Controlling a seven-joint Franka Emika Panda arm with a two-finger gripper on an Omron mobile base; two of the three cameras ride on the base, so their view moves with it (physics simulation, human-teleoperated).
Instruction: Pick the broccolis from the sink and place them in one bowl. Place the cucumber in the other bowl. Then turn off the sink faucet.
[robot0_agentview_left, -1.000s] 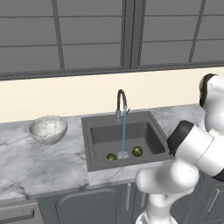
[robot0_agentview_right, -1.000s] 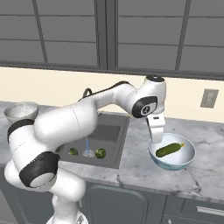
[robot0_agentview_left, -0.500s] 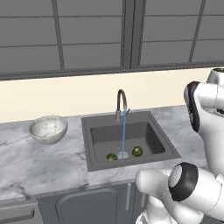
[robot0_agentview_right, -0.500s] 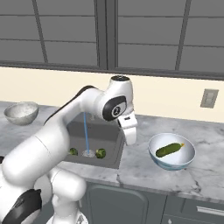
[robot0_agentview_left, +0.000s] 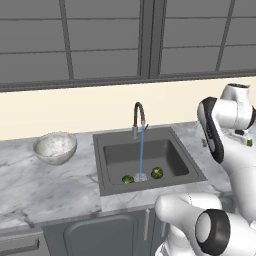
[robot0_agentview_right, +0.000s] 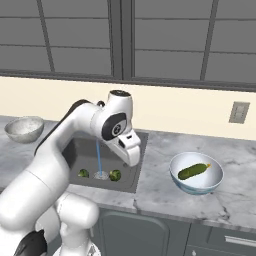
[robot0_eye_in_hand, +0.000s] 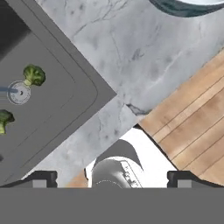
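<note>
The cucumber (robot0_agentview_right: 193, 171) already lies in the white bowl with the blue rim (robot0_agentview_right: 175, 177), which stands on the desk (robot0_agentview_right: 230, 200) to the right of the sink (robot0_agentview_left: 182, 162). That part looks finished.

Both broccolis are left in the basin, one (robot0_agentview_left: 157, 173) just right of the drain and the other (robot0_agentview_left: 127, 179) just left of it, with the water stream falling between them. The speckled bowl (robot0_agentview_left: 55, 147) meant for them stands on the desk well to the left of the sink. The faucet (robot0_agentview_left: 138, 117) is running, so shutting it off remains too.

The end effector (robot0_agentview_right: 131, 158) hangs above the sink's right edge, its jaws spread wide and holding nothing. I judge roughly a third is done: two broccoli trips and the tap remain.
</note>
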